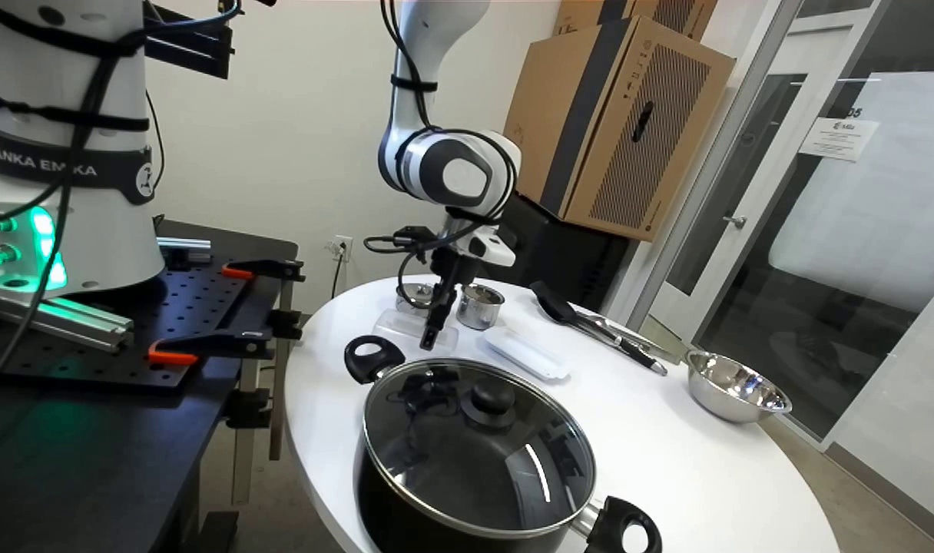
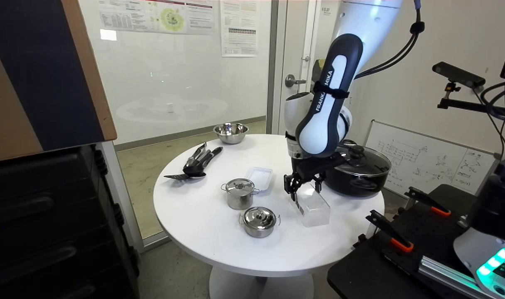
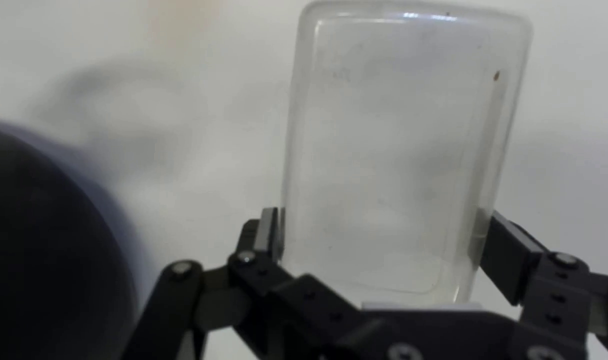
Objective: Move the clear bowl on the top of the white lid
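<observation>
Grasping seems underway: fingers [image 3: 507,256] straddle the clear bowl [image 3: 391,160]; next, carry it onto the white lid [image 2: 261,179] near them.

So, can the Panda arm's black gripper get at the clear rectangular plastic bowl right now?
Apparently yes: the gripper straddles the bowl, fingers at opposite sides with nothing visible blocking them; whether it grips is unclear.

End effector [image 2: 306,193] straddling clear bowl [image 2: 317,212], white lid [image 2: 261,178] near steel pot [image 2: 240,201], white table [image 2: 196,220]
</observation>
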`<state>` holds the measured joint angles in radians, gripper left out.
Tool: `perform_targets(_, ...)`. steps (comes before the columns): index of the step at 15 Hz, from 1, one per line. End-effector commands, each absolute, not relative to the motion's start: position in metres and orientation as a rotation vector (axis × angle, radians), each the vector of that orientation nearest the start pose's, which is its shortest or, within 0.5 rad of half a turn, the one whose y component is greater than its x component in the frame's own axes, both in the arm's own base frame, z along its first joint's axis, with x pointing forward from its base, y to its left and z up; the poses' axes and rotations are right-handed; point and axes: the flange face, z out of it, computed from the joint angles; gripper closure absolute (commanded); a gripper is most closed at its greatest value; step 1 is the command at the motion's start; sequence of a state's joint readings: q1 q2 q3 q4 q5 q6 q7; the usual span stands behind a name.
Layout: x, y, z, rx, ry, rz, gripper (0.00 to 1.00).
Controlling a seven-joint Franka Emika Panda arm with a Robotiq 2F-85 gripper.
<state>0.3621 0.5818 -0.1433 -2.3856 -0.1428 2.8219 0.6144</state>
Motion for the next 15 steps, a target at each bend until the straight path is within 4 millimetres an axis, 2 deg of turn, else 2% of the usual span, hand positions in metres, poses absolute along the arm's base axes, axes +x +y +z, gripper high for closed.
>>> perform_targets(1, 0.459, 0.100, 0.069, -3.262, 0.426, 0.154, 0.32)
perform_targets(6, 0.461, 0.098, 0.094, -3.237, 0.423, 0.178, 0.35)
perform_targets(9, 0.470, 0.089, 0.120, -3.221, 0.454, 0.176, 0.35)
perform_targets(11, 0.484, 0.080, 0.141, -3.217, 0.497, 0.168, 0.35)
perform_targets(15, 0.531, 0.069, 0.173, -3.190, 0.595, 0.107, 0.35)
